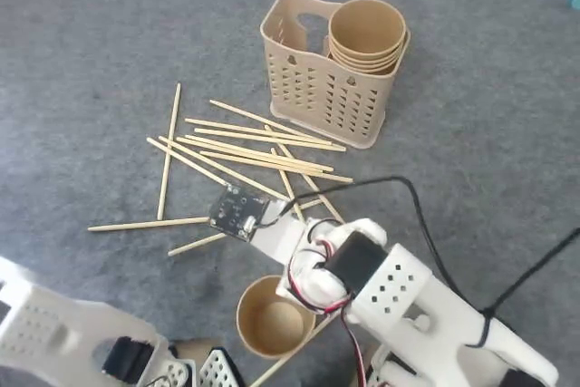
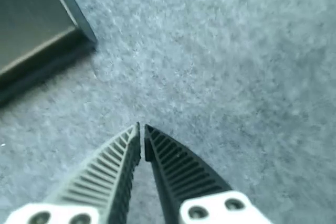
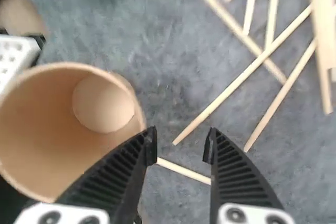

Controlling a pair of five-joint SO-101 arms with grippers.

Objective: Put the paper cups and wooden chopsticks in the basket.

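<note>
Right end effector (image 3: 180,145) apart, cup (image 3: 68,129) just beside one finger | cup light, thin-walled, crushes easily: pinch rim gently | left end effector (image 2: 142,129) together, empty

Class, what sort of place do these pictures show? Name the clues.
Probably a robotics workbench: a grey felt-like mat, a white robot arm carrying a bare circuit board, and chopsticks scattered beside a basket holding paper cups.

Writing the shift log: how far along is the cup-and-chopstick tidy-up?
Done: a stack of cups sits in the basket. In hand: nothing; the right gripper is open beside one loose cup. Left: that cup and the scattered chopsticks on the mat.
</note>
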